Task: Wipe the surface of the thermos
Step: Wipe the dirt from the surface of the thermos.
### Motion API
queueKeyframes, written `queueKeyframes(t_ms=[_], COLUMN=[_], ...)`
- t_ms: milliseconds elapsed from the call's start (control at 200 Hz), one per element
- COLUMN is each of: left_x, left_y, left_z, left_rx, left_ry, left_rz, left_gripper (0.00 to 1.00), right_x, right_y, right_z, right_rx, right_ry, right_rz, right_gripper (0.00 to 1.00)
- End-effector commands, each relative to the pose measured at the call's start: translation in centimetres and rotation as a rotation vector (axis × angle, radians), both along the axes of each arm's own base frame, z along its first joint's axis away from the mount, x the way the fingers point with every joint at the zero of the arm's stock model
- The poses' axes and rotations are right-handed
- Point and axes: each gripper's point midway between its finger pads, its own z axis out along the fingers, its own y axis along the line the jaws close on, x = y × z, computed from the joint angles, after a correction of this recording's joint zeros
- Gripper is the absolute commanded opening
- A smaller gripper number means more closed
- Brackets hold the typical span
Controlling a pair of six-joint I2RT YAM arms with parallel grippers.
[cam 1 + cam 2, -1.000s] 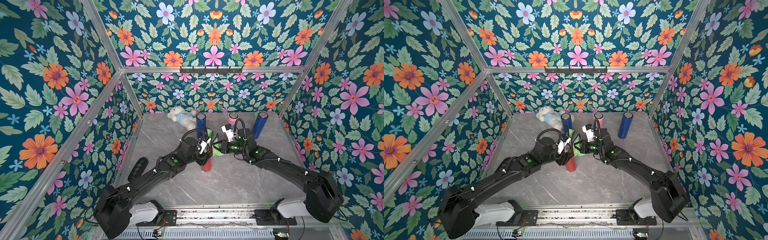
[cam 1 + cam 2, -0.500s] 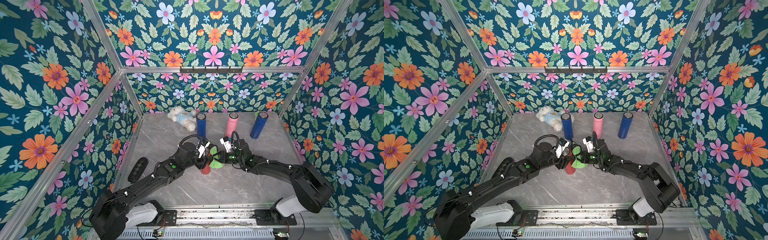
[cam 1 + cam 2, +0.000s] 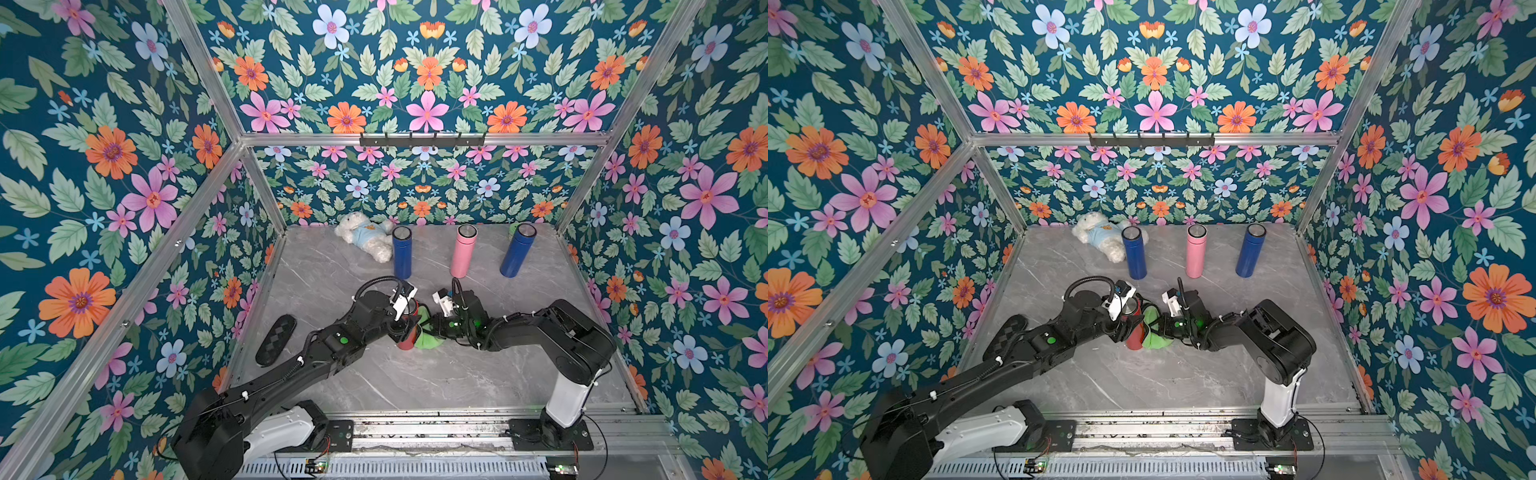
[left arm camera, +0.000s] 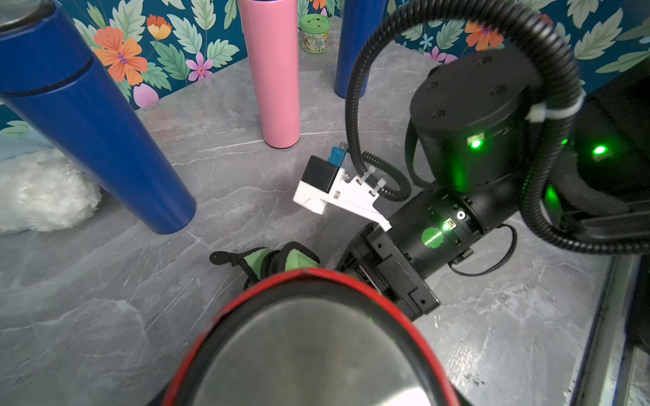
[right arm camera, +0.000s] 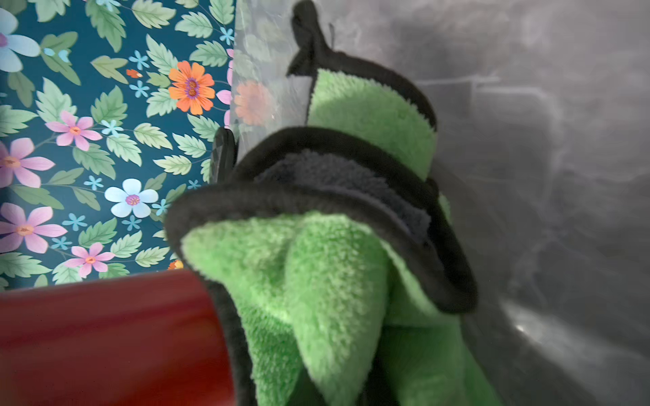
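Observation:
The red thermos (image 3: 406, 340) (image 3: 1134, 337) stands near the middle of the table, and my left gripper (image 3: 404, 323) (image 3: 1128, 321) is shut around its upper body. Its steel lid with a red rim (image 4: 316, 351) fills the left wrist view and hides that gripper's fingers. My right gripper (image 3: 434, 327) (image 3: 1163, 327) is shut on a green cloth with black edging (image 3: 428, 340) (image 3: 1156, 340) (image 5: 316, 281). The cloth is pressed against the low right side of the thermos (image 5: 105, 337), close to the tabletop. The cloth also covers the right fingers.
At the back stand two blue thermoses (image 3: 402, 253) (image 3: 515, 251) and a pink one (image 3: 462, 251). Beside the left blue one lies a white plush bear (image 3: 365, 241). A black oval object (image 3: 275, 340) lies by the left wall, and a small green jar (image 4: 314, 33) sits at the back wall.
The right gripper has slid the green cloth down the thermos from near its top to its base. The right arm has sunk lower and has folded back.

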Motion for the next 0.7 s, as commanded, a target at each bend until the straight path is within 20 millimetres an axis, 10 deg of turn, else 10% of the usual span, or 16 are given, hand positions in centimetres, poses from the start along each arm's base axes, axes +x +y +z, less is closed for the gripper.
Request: queueKeyframes(t_ms=[0, 295, 695], left_x=[-0.1, 0.5, 1.6], left_y=[0.0, 0.4, 0.5], left_z=[0.2, 0.1, 1.1], left_rx=[-0.015, -0.066, -0.182], left_ry=[0.011, 0.016, -0.004], left_rz=[0.009, 0.107, 0.345], left_gripper=[0.0, 0.0, 0.0], right_x=[0.4, -1.4, -2.0], right_y=[0.8, 0.6, 1.6], right_z=[3.9, 11.7, 4.5], right_rx=[0.051, 0.065, 0.051], right_ry=[-0.089, -0.226, -0.112], right_rz=[0.018, 0.045, 0.02], right_gripper=[0.0, 0.0, 0.0])
